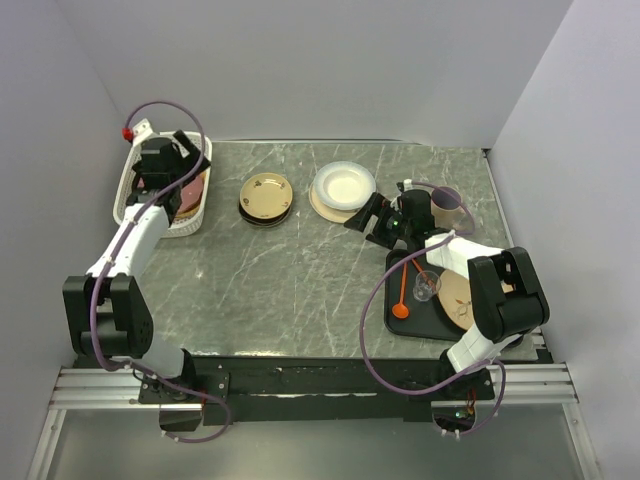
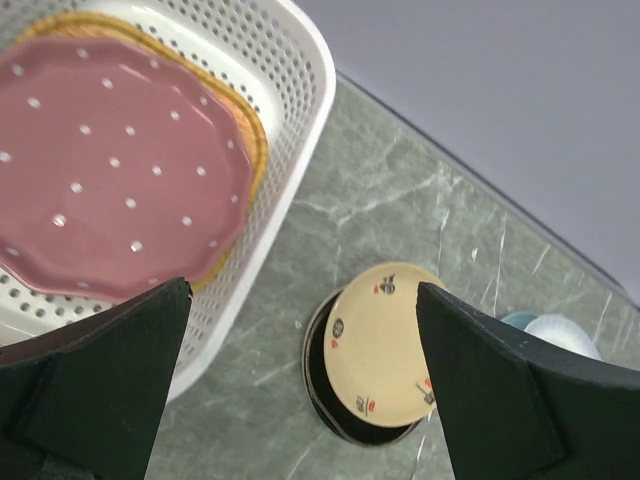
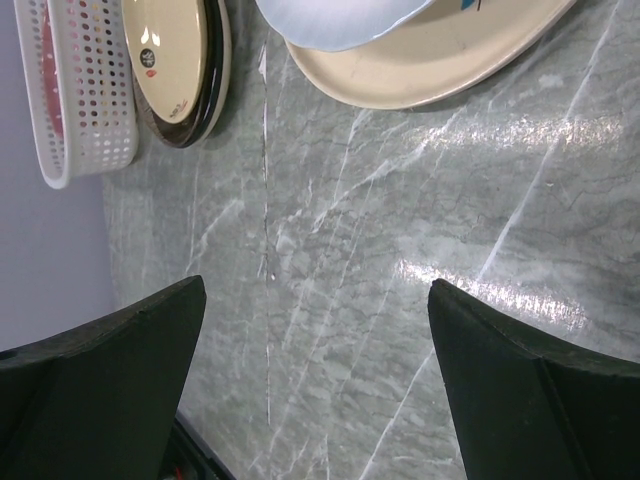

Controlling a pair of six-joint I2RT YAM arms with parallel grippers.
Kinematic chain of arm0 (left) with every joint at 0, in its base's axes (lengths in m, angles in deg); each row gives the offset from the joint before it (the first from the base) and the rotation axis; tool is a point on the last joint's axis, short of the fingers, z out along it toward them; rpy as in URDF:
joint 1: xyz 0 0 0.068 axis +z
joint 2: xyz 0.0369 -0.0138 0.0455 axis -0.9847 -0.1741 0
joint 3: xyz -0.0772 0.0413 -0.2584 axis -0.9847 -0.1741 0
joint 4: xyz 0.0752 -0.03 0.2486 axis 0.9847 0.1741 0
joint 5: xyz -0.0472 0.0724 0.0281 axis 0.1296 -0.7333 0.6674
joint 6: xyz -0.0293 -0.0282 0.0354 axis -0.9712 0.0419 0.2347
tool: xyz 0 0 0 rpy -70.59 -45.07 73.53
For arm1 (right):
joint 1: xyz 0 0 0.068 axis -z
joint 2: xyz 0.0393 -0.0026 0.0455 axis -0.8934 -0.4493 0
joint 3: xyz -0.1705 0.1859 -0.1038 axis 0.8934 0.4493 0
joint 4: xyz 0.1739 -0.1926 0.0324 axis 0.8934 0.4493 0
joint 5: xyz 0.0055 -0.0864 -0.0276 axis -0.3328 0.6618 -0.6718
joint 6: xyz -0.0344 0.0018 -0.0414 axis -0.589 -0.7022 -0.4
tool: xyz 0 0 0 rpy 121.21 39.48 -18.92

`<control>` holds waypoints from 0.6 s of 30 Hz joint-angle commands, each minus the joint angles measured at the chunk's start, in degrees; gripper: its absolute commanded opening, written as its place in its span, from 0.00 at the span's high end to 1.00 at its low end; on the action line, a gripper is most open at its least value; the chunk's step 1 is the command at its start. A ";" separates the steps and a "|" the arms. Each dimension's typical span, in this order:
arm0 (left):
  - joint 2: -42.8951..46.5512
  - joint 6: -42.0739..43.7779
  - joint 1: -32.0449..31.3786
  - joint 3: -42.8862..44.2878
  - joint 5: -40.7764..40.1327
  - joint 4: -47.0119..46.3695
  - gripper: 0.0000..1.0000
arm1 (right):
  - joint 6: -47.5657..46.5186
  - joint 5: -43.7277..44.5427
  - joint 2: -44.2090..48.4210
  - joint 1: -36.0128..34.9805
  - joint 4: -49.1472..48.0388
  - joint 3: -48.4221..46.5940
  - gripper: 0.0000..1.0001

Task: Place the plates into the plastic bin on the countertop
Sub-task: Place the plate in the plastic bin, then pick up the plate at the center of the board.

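The white plastic bin (image 1: 190, 228) stands at the back left of the countertop (image 1: 300, 280). In it a pink polka-dot plate (image 2: 110, 170) lies on an orange-brown plate (image 2: 256, 135). My left gripper (image 1: 175, 182) hovers over the bin, open and empty. A small tan plate (image 1: 266, 194) rests on a dark brown plate (image 2: 322, 385) at mid-back. To their right a blue-and-cream plate (image 1: 343, 184) sits on a cream plate (image 3: 430, 70). My right gripper (image 1: 368, 220) hangs open and empty just in front of that stack.
A black tray (image 1: 395, 318) at the right front carries an orange spoon (image 1: 400, 300), a clear glass (image 1: 427, 287) and a tan dish (image 1: 458, 300). A beige cup (image 1: 446, 204) stands behind the right arm. Walls close the left, back and right.
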 commanded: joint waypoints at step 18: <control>-5.85 1.30 -17.47 -0.74 2.61 -3.04 0.01 | 3.09 7.08 -4.78 -0.16 -1.16 -7.96 0.06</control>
